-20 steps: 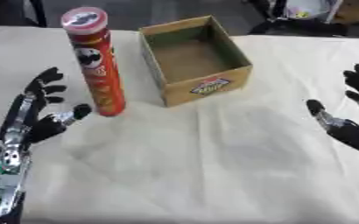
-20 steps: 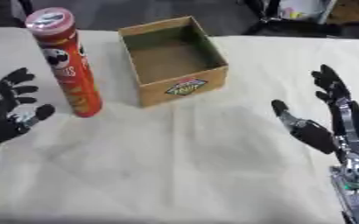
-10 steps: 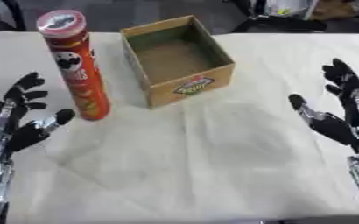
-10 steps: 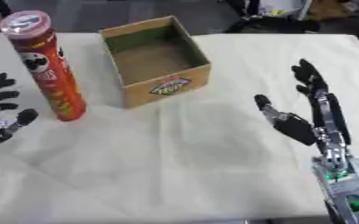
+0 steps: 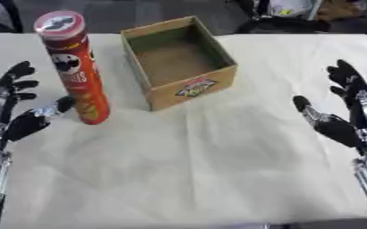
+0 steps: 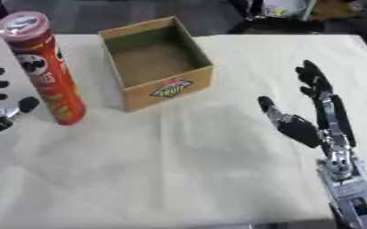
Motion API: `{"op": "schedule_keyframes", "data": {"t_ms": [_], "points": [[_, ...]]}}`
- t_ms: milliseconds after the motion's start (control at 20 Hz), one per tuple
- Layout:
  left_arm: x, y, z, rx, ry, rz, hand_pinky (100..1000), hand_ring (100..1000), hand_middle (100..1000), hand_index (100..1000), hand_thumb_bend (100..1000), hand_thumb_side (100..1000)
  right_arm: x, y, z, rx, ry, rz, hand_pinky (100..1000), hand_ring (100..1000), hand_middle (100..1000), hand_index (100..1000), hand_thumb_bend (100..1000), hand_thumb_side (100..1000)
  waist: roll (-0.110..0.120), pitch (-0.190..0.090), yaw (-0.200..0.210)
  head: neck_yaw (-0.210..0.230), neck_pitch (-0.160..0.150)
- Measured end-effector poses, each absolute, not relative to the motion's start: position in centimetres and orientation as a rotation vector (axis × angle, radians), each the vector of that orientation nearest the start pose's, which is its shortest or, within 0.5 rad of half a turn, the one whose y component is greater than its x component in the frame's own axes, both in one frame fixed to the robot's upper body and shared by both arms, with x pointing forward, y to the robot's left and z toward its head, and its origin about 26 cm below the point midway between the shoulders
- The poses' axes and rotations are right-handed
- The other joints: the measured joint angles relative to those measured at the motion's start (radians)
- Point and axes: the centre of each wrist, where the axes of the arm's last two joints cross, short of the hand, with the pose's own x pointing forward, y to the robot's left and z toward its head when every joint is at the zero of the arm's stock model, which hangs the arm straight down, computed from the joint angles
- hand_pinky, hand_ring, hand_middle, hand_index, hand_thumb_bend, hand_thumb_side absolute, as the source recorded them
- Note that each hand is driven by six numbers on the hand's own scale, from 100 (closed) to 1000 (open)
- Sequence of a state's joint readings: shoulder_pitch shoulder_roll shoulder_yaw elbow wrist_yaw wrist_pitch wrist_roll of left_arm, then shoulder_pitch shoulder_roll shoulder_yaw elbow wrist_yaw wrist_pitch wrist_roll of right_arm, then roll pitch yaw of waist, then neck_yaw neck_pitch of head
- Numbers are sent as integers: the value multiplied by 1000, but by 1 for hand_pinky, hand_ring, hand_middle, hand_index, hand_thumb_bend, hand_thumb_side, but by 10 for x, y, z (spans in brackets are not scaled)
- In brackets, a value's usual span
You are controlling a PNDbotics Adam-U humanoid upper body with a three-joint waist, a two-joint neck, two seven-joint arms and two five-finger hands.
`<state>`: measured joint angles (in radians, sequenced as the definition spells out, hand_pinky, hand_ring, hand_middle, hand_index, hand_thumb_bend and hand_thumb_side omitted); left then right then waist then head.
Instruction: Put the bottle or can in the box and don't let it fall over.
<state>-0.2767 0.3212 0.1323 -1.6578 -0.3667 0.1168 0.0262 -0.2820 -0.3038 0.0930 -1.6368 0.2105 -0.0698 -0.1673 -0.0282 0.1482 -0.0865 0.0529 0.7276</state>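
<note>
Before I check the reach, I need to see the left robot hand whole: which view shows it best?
The left eye view: the left robot hand shows with open fingers and thumb beside the red can. The right eye view cuts it at the edge, showing only fingertips and thumb.

cream-clothed table [image 5: 218,165], upright can [image 5: 73,67], open box [image 5: 179,62]

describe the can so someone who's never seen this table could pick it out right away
On the table covered with a cream cloth, look left of the open brown cardboard box. The tall red cylindrical can stands upright there, close to the robot's open left hand. It is the only red thing and the tallest, with a round red and white lid.
</note>
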Motion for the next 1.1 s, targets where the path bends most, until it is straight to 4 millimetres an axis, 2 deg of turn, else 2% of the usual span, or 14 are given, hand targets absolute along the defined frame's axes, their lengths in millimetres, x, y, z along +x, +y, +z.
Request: {"op": "schedule_keyframes", "data": {"t_ms": [650, 1100], "points": [[379, 308, 121, 767, -1689, -330, 774, 828, 855, 933, 932, 544, 337, -261, 96, -414, -1979, 383, 921, 942, 890, 1000, 488, 362, 0, -1, -9, 8, 0], [395, 297, 127, 602, -1754, -367, 764, 822, 850, 925, 873, 518, 337, -259, 95, -400, -1979, 386, 923, 947, 895, 1000, 485, 361, -4, -1, -12, 17, 0]]}}
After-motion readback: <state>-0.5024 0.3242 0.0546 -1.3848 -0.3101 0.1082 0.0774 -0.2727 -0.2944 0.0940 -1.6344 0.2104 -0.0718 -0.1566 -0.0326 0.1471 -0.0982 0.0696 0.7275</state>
